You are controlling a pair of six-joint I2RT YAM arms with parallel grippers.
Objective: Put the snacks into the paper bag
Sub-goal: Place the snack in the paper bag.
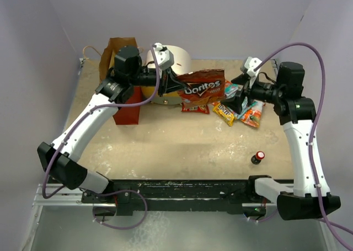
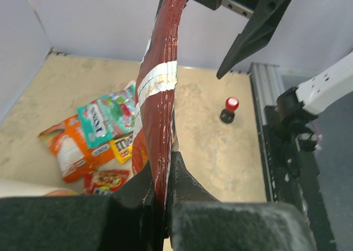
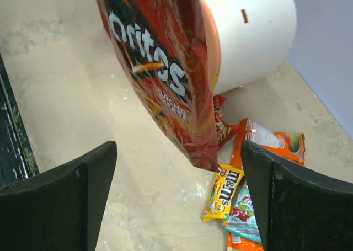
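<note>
Left pincer [image 2: 162,174], nearest the left wrist lens: its dark fingers [image 2: 185,179] were pressed together on one sealed edge of the red Doritos bag [image 2: 160,96], which stood edge-on away from the grip. From above, the Doritos bag hung clear of the desk [image 1: 182,146], in front of the round drawer unit [image 1: 179,55] and between the two arms. The right pincer [image 3: 179,146] was spread wide, one finger on either side of the bag's lower corner and neither touching it; the left arm alone carried the load.

Beneath and beside the Doritos bag lay the other snacks: a yellow M&M's packet [image 1: 224,113], an orange packet [image 1: 252,114], a teal packet [image 2: 107,118] and a small red packet [image 2: 107,180], clustered and overlapping. A small red-capped bottle [image 1: 257,157] stood well apart, toward the near edge.

The paper bag [image 1: 117,47] stood upright at the far left, beside the drawer unit; the left arm hid most of its mouth.

Likely hazards: the grip took only a slick foil seam, so a swing toward the paper bag might let the packet slide out. The broad packet could also catch the rim or a twisted handle, folding or tipping the paper bag, or brush the drawer unit on the way.
</note>
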